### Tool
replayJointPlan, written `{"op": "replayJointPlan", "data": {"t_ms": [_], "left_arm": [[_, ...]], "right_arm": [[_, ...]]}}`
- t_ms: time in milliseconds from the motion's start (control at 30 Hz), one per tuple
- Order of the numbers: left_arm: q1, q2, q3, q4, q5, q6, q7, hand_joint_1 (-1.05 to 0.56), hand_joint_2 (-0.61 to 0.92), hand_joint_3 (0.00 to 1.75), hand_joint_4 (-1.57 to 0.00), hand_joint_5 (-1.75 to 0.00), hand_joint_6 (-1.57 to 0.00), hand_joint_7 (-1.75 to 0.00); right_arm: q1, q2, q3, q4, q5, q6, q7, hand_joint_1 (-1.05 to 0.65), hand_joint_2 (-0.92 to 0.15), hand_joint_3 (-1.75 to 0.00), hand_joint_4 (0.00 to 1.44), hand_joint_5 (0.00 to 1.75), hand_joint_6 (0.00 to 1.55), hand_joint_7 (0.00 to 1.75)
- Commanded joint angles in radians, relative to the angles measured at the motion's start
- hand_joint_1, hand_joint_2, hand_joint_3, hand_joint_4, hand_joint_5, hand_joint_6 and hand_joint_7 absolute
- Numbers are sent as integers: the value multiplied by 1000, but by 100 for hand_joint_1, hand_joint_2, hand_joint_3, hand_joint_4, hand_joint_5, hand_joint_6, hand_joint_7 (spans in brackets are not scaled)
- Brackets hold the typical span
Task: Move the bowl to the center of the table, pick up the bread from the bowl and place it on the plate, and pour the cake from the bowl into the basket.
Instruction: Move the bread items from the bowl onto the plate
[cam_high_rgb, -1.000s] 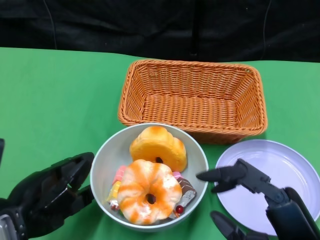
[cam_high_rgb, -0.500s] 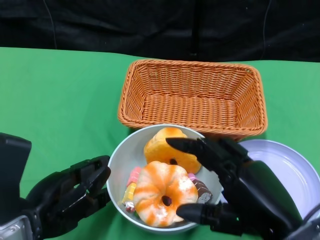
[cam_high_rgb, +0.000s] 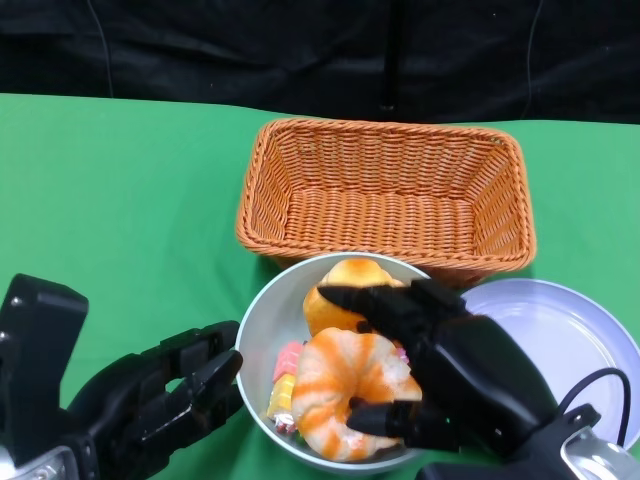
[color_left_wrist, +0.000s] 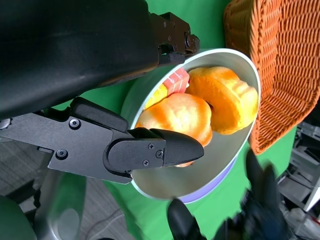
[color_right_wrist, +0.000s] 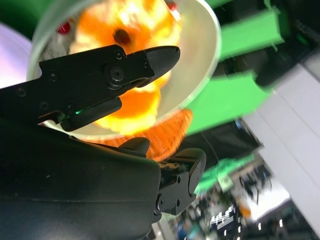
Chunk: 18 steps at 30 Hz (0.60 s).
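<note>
Reaching: right hand hangs spread over the bowl, fingers bracketing the striped ring bread; whether they touch it, I cannot tell.
Bowl: touching the basket front wall.
Left hand: fingers at the bowl's outer wall; grip unclear.
Hidden: cake, mostly covered.

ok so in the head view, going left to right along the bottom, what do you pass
left hand → bowl holding the bread and cake → right hand, its fingers reaching over the bread → plate
</note>
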Motion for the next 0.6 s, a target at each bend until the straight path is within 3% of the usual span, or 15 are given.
{"op": "replayJointPlan", "data": {"t_ms": [33,233,400,467,500,533,600], "left_arm": [[18,18,-23,-27,52,-26,27,-63,92,42,-19,-7,-16,-4],[35,16,-50,-24,142,-113,38,-58,92,44,-25,-10,-18,-4],[58,-9,-52,-22,198,-181,67,-56,92,40,-37,-17,-26,-6],[66,-13,-55,-24,215,-201,71,-55,92,40,-40,-19,-27,-6],[70,-15,-56,-25,220,-212,71,-54,92,41,-43,-21,-30,-7],[74,-16,-58,-26,225,-222,70,-54,92,41,-46,-23,-32,-8],[81,-18,-61,-32,233,-231,70,-52,92,42,-49,-25,-35,-9]], "right_arm": [[-12,-18,12,41,-7,-11,-16,-52,-92,-1,2,71,22,24],[-34,-21,41,126,-54,-15,-59,-52,-92,-3,15,59,34,12],[-57,-16,61,225,-62,-60,-150,-30,-92,-3,55,57,60,11],[-68,-14,65,267,-52,-86,-184,-26,-92,-3,62,54,65,10],[-74,-12,67,293,-45,-103,-204,-22,-92,-6,73,71,75,13],[-81,-9,69,317,-39,-119,-222,-18,-92,-9,75,95,85,13],[-90,-4,74,349,-34,-139,-252,-15,-92,-12,74,108,92,13]]}}
